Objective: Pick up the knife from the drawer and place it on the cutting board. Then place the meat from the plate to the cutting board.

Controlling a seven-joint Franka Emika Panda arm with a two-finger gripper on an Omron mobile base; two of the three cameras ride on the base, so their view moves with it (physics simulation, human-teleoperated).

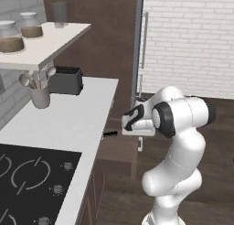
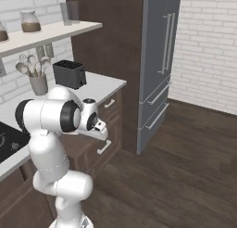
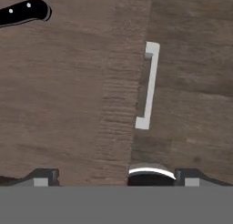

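The drawer (image 1: 119,148) stands pulled out from under the counter, its dark brown bottom (image 3: 63,95) below my hand. In it lies the knife (image 3: 23,11), only its black handle with two rivets showing at the top left of the hand view; the blade runs past the frame's edge. In the left base view the knife's handle (image 1: 109,133) pokes out by the counter edge. My gripper (image 3: 116,176) hangs open and empty above the drawer's front edge, to the right of the knife and apart from it. The cutting board, plate and meat are out of view.
A white bar handle (image 3: 148,84) sits on the drawer's front. On the white counter (image 1: 68,119) stand a black toaster (image 1: 66,80) and a utensil cup (image 1: 40,97); a stove top (image 1: 27,178) lies nearer. A grey fridge (image 2: 159,60) stands beyond, with open wooden floor (image 2: 185,167).
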